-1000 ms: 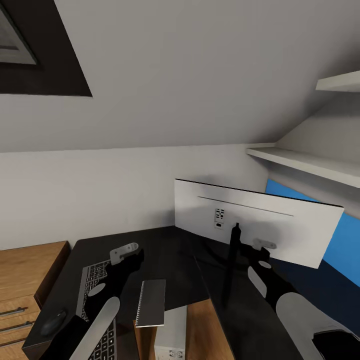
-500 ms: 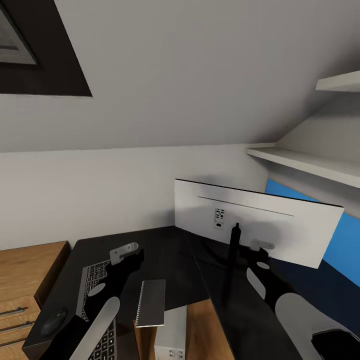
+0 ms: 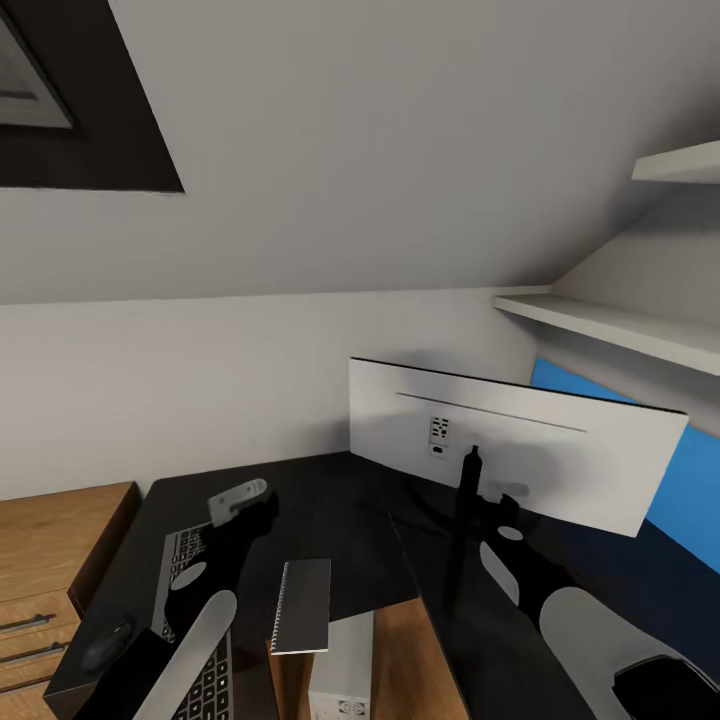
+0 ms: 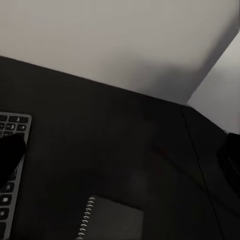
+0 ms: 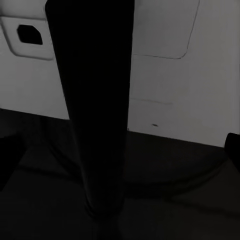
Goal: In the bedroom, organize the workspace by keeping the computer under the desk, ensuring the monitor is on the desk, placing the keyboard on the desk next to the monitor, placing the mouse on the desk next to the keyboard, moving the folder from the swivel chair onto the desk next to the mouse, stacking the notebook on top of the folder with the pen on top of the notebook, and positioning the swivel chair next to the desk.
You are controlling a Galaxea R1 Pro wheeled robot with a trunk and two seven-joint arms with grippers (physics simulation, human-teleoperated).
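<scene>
1. The desk (image 3: 330, 520) sits under a sloped white wall.
2. The monitor (image 3: 520, 455) stands at two o'clock, its back to the robot.
3. The right gripper (image 3: 500, 492) is spread beside the stand; clamp it squarely before turning.
4. The left gripper (image 3: 238, 497): state unclear.

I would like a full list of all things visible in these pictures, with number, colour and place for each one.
desk: 1, glossy black, L-shaped, in the room corner.
monitor: 1, white back toward the camera, black stand, on the desk at right.
keyboard: 1, black with grey edge, on the desk at left, partly under the left arm.
mouse: 1, black, on the desk left of the keyboard.
notebook: 1, grey, spiral-bound, at the desk's front edge.
computer: 1, light grey, under the desk.
cabinet: 1, light wood, left of the desk.
shelves: 2, white, on the right wall.
left gripper: 1, grey, above the desk.
right gripper: 1, grey, by the monitor stand.
</scene>
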